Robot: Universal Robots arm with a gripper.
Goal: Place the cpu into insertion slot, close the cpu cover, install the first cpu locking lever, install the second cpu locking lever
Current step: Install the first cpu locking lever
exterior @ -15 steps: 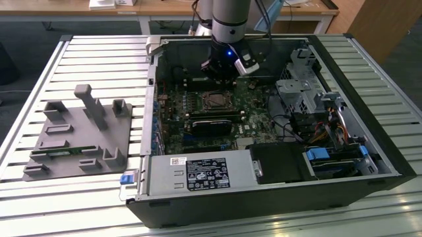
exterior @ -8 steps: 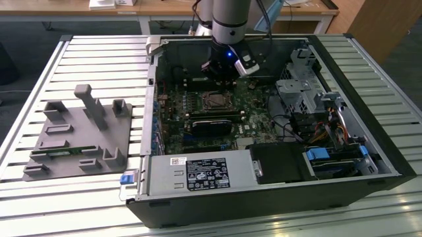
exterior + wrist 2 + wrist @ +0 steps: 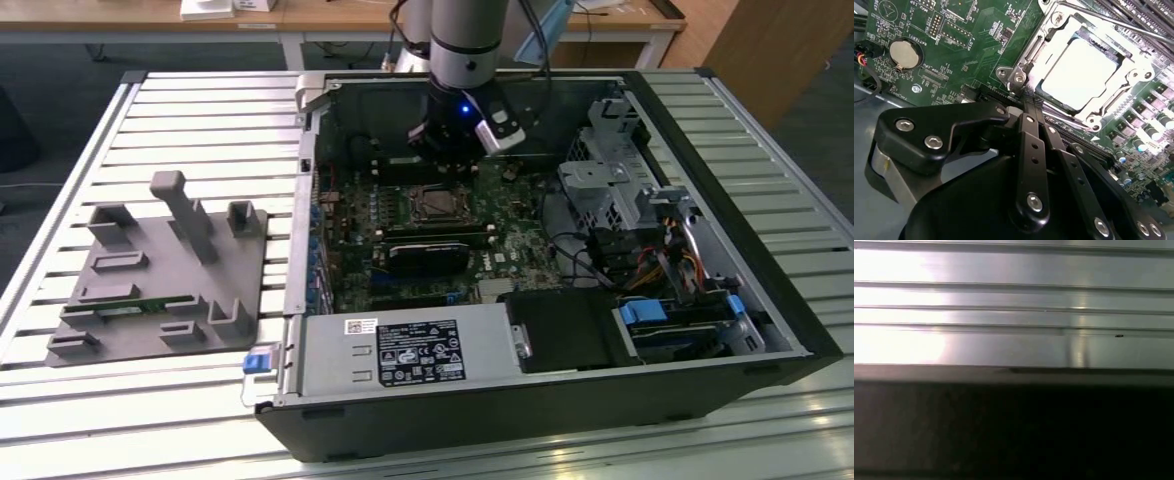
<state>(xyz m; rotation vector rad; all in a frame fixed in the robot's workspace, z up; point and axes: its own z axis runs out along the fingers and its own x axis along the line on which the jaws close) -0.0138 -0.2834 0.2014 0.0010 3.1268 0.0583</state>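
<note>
A slatted silver metal table [image 3: 200,110] carried the open black computer case [image 3: 561,400], with wooden desks [image 3: 334,15] behind. Inside lay the green circuit board [image 3: 964,40]. The black gripper [image 3: 1026,107] — fingers pressed together, holding nothing — hung at the socket's twelve o'clock in the exterior view. The pale silver square cpu [image 3: 1081,70] sat in the insertion slot [image 3: 437,203], thin silvery cpu cover [image 3: 1029,55] framing it.

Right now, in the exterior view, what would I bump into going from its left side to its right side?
Grey fixture block → white-labelled power supply box → cpu in its socket → blue-tabbed drive bay.
</note>
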